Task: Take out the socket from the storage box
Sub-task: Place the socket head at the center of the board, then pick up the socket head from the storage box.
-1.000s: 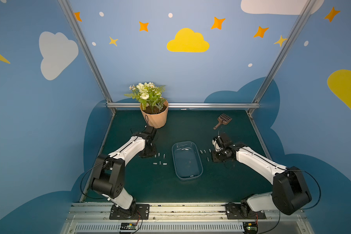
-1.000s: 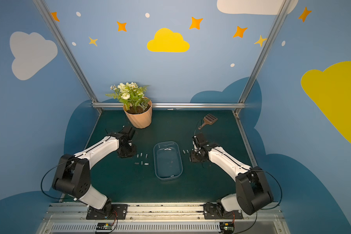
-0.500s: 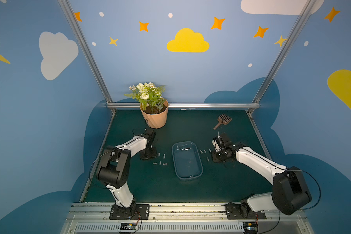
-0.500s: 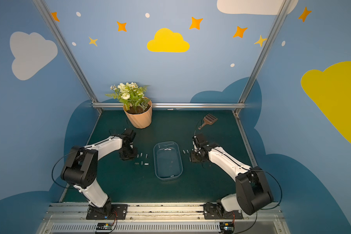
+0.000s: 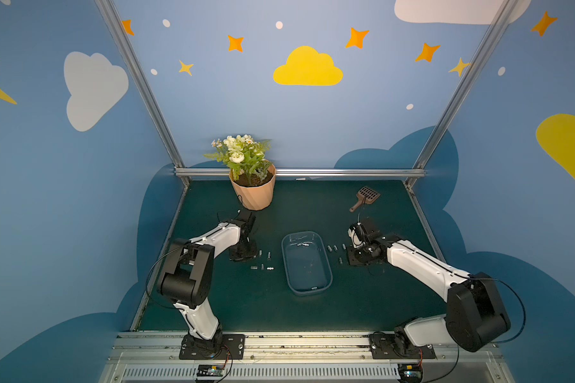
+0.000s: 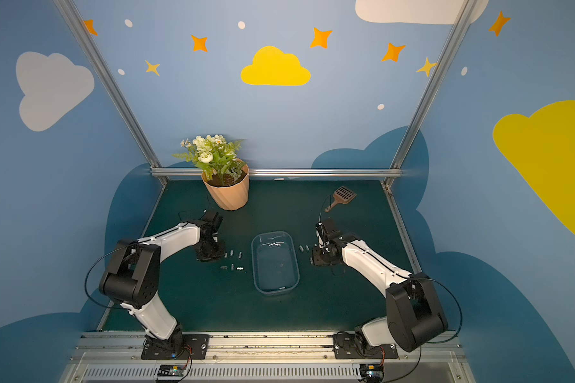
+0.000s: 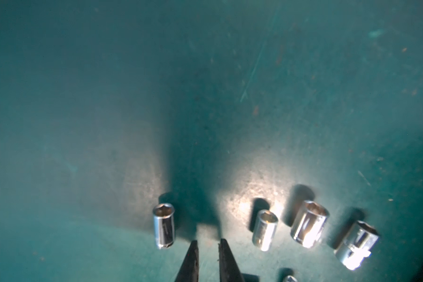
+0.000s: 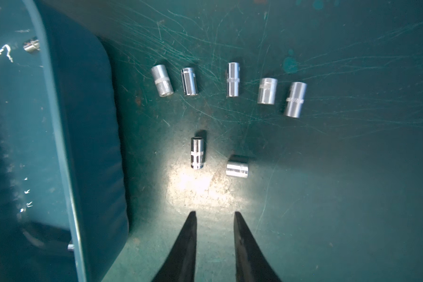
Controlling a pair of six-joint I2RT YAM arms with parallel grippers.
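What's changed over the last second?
The left arm raised its elbow and swung it inward; the left end effector barely shifted, low beside the sockets. Nothing gripped or released. The right arm, storage box and flowerpot are unchanged.

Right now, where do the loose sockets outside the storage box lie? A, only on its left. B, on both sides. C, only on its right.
B: left sockets and right sockets lie on the mat either side of the storage box.
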